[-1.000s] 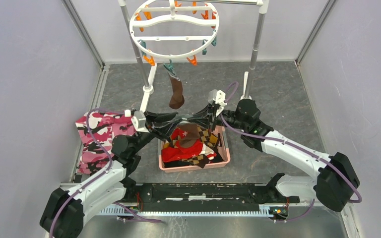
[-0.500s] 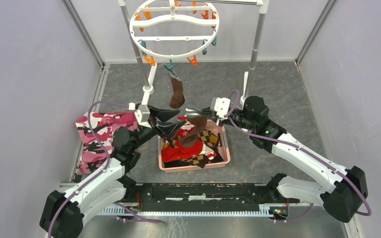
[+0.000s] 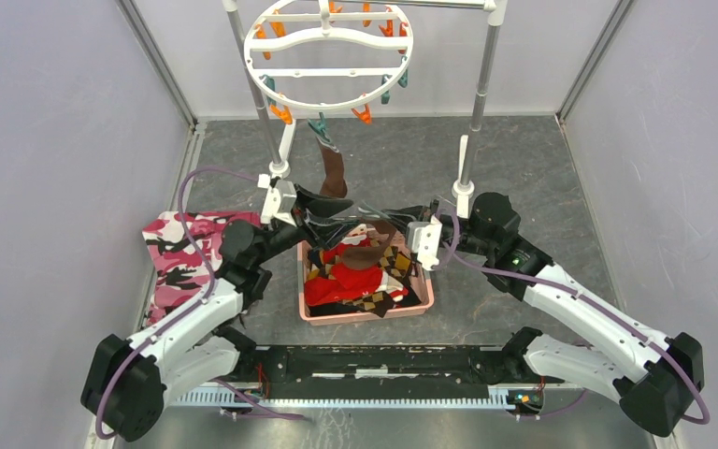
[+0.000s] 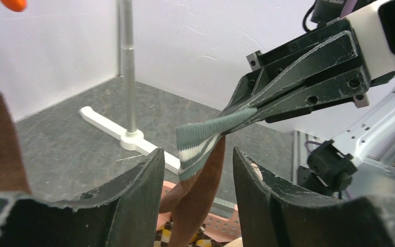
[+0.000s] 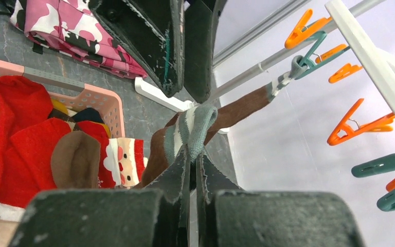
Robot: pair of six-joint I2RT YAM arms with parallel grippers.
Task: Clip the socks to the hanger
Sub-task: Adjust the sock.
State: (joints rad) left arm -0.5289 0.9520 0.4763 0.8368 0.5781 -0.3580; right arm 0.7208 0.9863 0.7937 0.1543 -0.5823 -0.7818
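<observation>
One brown sock [image 4: 201, 172] hangs at centre frame, its striped cuff pinched between the closed fingers of the right gripper [image 5: 194, 154]. The left gripper [image 4: 196, 152] stands open around the cuff, seemingly not touching it. The other sock [image 3: 334, 178] dangles from the hanger [image 3: 327, 72] at upper centre, with the pink basket [image 3: 365, 316] below it in the frame.

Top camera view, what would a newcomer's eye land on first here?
The right gripper pinches the grey-and-white striped cuff of a long dark brown sock in mid-air above the pink plastic basket. The open left gripper has a finger on either side of that cuff. Behind them, a matching dark brown sock hangs from a teal clip on the round white plastic hanger.
</observation>
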